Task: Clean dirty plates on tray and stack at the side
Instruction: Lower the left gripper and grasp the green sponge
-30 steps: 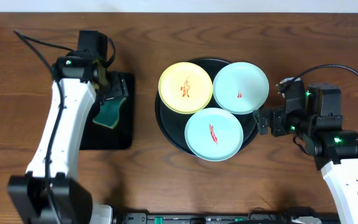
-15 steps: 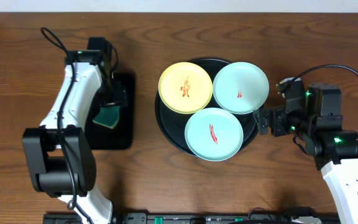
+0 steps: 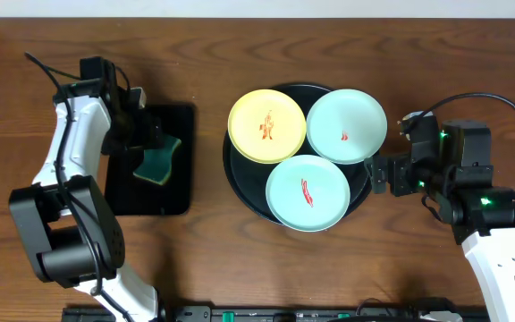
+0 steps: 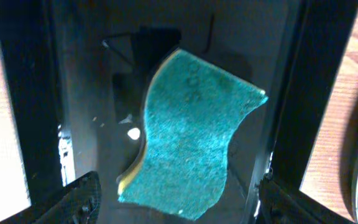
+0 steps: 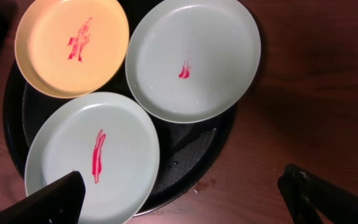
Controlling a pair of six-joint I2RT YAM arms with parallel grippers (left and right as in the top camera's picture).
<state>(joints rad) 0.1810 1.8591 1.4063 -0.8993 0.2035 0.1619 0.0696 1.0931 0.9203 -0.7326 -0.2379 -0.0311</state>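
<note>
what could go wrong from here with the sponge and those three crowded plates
1. The sponge lies bent and skewed on the small black tray. The open left fingers might pinch only a corner and drop it.
2. The upper mint plate and lower mint plate overhang the round tray, packed against the yellow plate. Wiping one while the open right fingers hold nothing could shove or tip it off.

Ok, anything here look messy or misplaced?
Red smears mark the yellow plate, the far mint plate and the near mint plate; both mint ones overhang the rim of the round tray. The sponge lies skewed on its rectangular tray.
</note>
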